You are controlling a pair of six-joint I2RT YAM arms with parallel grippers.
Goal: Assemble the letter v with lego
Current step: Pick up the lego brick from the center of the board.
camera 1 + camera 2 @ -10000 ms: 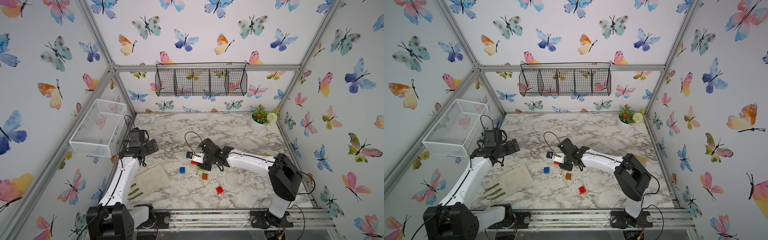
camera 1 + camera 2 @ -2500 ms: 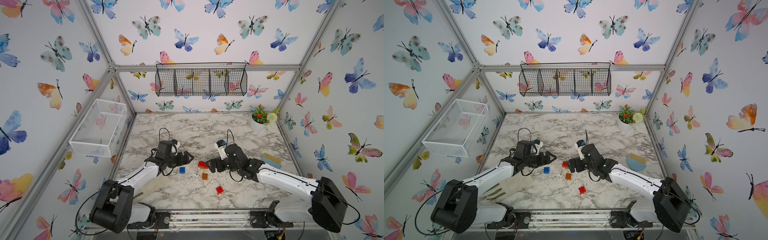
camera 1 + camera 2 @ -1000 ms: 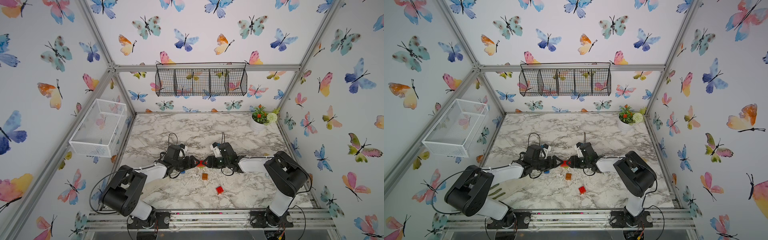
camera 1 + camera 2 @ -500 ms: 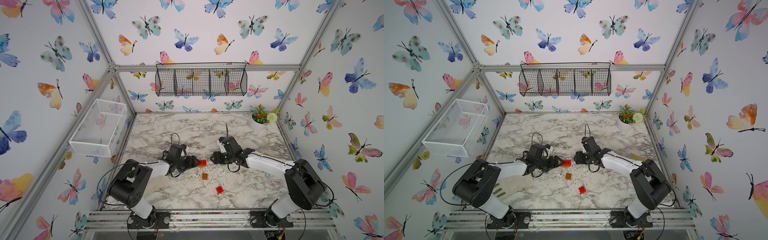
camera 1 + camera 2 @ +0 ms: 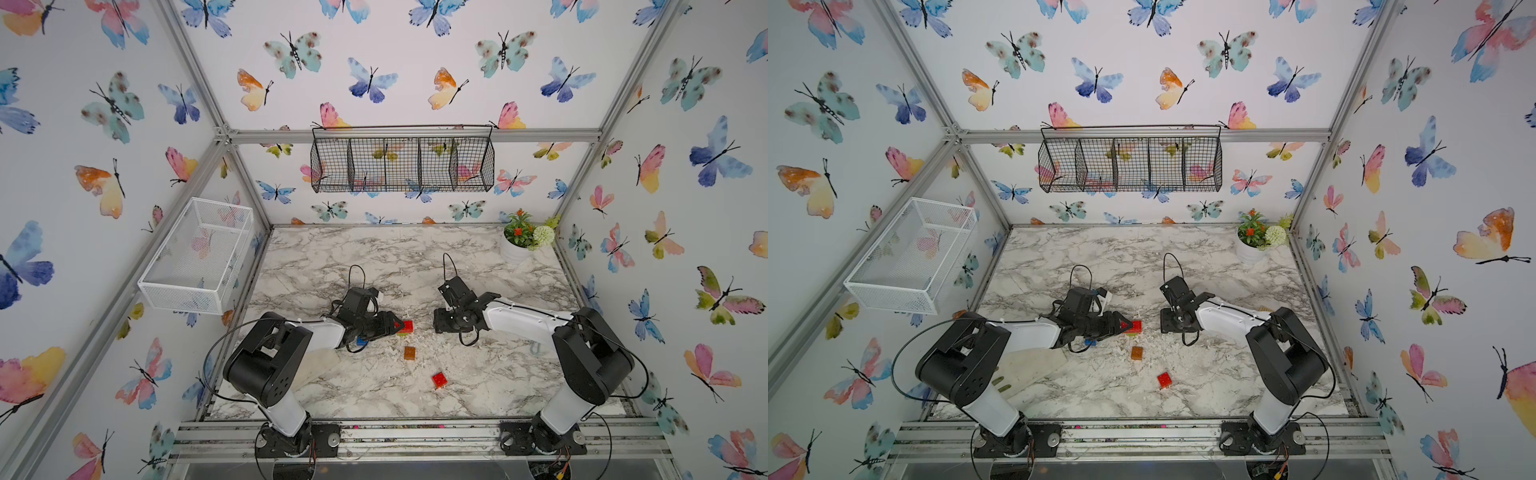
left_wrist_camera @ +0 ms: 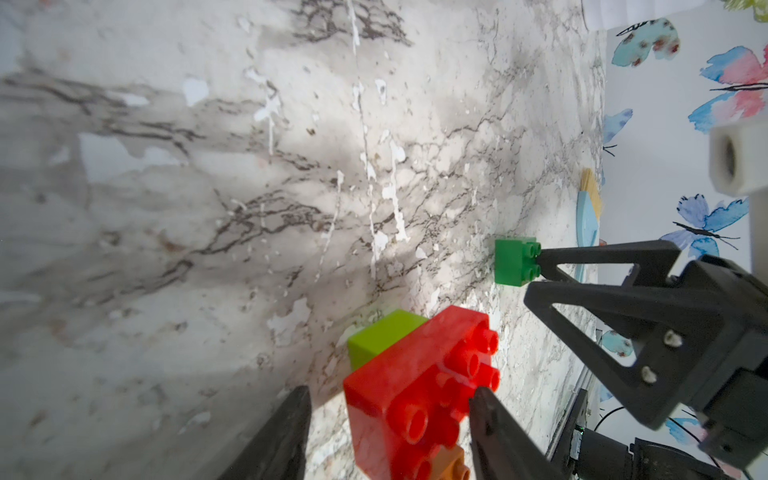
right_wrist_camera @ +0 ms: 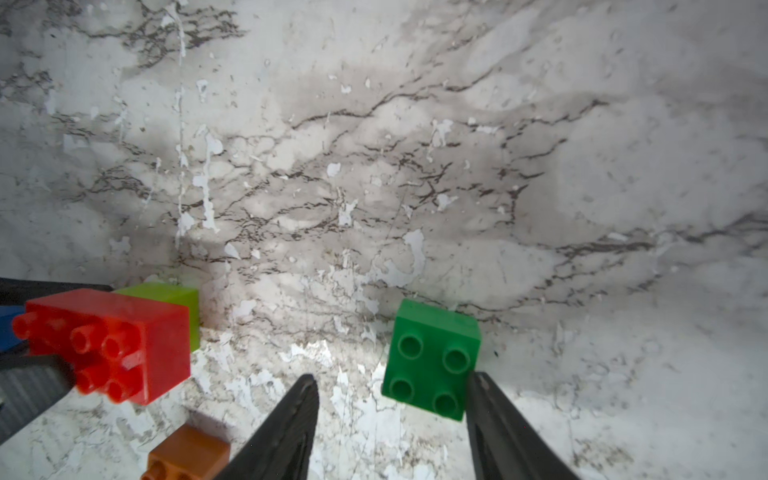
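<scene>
Stacked studs-up on a lime brick (image 6: pixel 384 338): the long red brick (image 5: pixel 406 327), a corner of lime poking out past the red. Only these two joined. Around the long red brick, the left gripper (image 6: pixel 390 390), jaws part-way open, about as wide as the brick between them. One finger (image 6: pixel 494 432) laid against the studded face, the other just short of the opposite side, a strip of table (image 6: pixel 249 208) showing between. Cannot tell whether truly pinching the brick or merely bracketing it, nor whether lifted or resting.

To the right of the long red brick, near but apart, a dark green brick (image 7: pixel 432 359), upright and loose. Over it the right gripper (image 7: pixel 393 375), pointing down, jaws spread wider than that brick and gripping nothing: one fingertip (image 7: pixel 490 407) at the brick's edge, the other well clear. Brick hidden beneath that gripper in both top views.

Just toward the front rail (image 5: pixel 415 432) from the long red brick, an orange brick (image 5: pixel 409 353). Farther that way and slightly right, a small red brick (image 5: pixel 439 380), alone. Left of the long red brick, tucked under the left gripper, a blue brick (image 5: pixel 361 341), partly covered.

Farther left, a pale mat (image 5: pixel 318 363) under the left arm (image 5: pixel 320 328). Far behind and right, a white flower pot (image 5: pixel 513 253) in the corner. High behind, a black wire basket (image 5: pixel 401 160).
</scene>
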